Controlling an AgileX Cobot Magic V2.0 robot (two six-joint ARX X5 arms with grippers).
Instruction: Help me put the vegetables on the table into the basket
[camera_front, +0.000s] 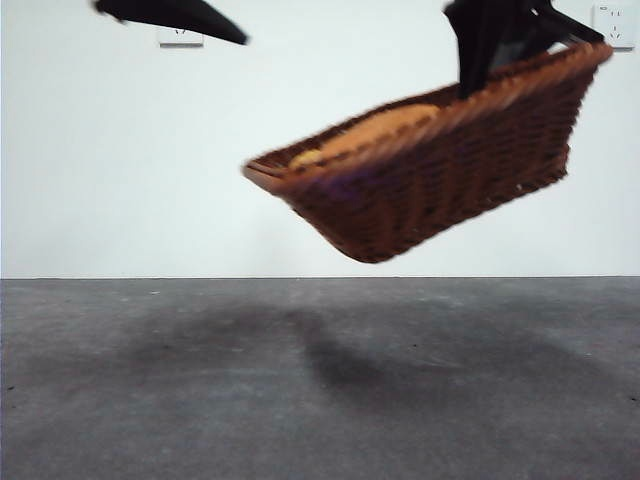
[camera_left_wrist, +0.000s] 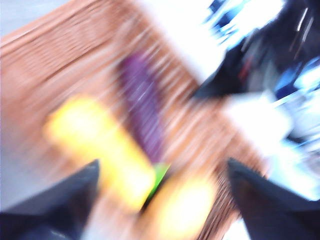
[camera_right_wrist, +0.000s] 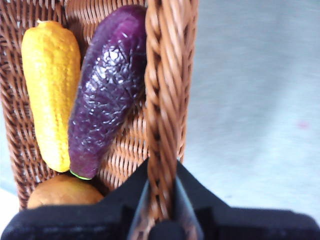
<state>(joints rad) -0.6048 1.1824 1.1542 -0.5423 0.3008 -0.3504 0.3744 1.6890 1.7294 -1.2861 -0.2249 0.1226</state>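
- Front view: no readable writing anywhere; two white wall sockets (camera_front: 180, 38) high on the pale wall. Basket (camera_front: 430, 160) hanging tilted in the air, well above the grey table (camera_front: 320, 400), its right end raised and pinched by the right gripper (camera_front: 478, 85) coming down from the top edge. Orange potato (camera_front: 385, 128) showing over the rim; a purple tint behind the weave lower down. Dark shadow on the table beneath. Black tip of the left gripper (camera_front: 200, 20) at the top left, apart from the basket.
- Left wrist view: heavily blurred. Left gripper (camera_left_wrist: 162, 192) spread wide, holding nothing, above the basket (camera_left_wrist: 55, 65). Inside: purple eggplant (camera_left_wrist: 145, 110) with a green end, and two yellow smears, too blurred to tell apart.
- Right wrist view: right gripper (camera_right_wrist: 161, 192) clamped on the basket's braided rim (camera_right_wrist: 167, 85). Inside, side by side and touching: yellow piece (camera_right_wrist: 50, 90), eggplant (camera_right_wrist: 107, 95), potato (camera_right_wrist: 62, 192) beneath their ends. Table (camera_right_wrist: 255, 100) beyond the rim.
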